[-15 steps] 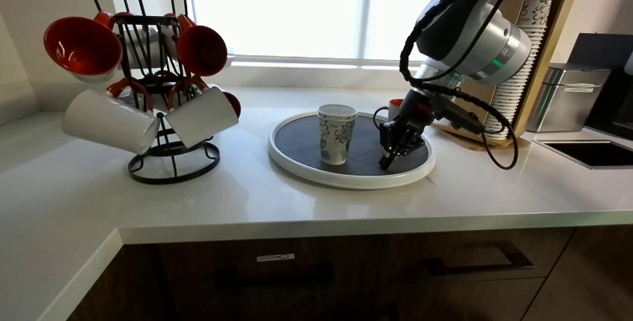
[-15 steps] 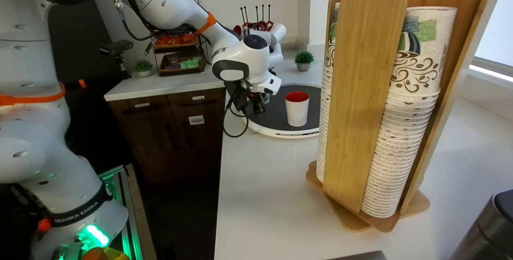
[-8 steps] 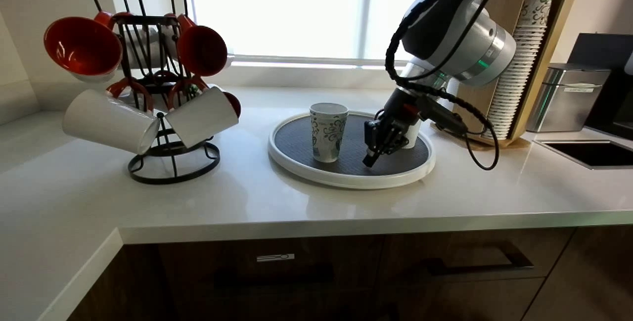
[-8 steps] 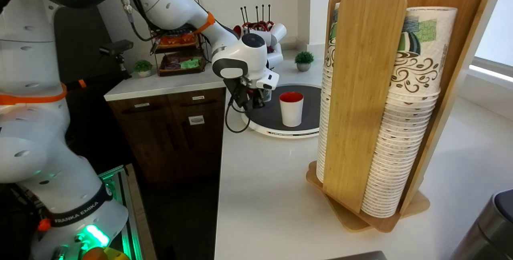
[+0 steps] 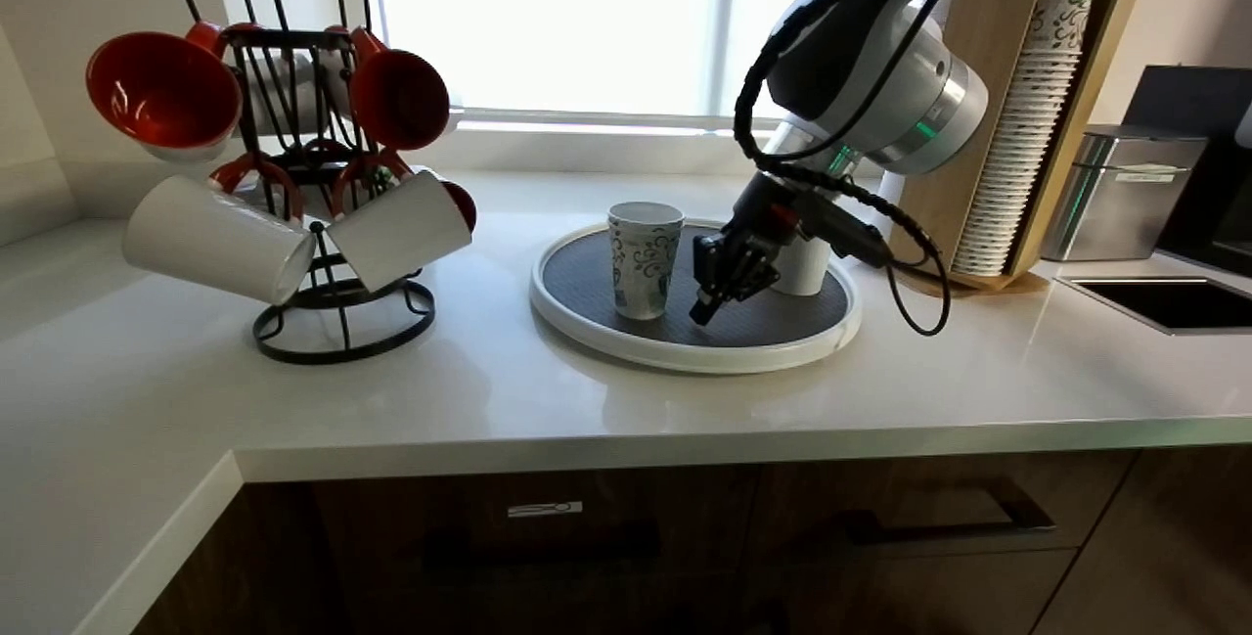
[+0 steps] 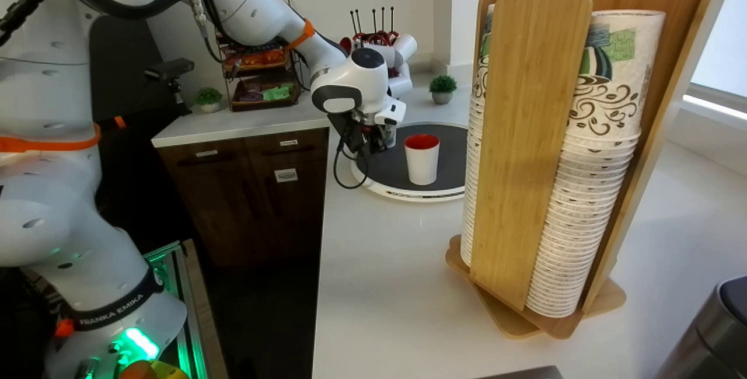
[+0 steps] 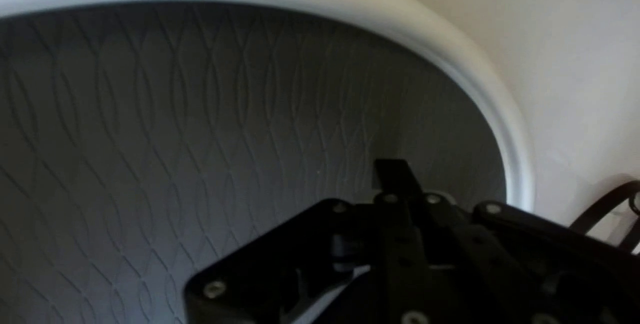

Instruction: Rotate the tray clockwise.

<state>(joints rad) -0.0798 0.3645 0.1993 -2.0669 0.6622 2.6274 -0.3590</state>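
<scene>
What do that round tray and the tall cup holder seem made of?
Tray: likely plastic; white rim smooth and softly shiny, grey surface matte, patterned, perhaps rubbery. Cup holder: wood, probably bamboo, satin, judging by honey colour and faint grain.

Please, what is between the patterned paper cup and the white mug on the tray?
In an exterior view, the gripper shows between the paper cup and the white mug, over the tray.
</scene>
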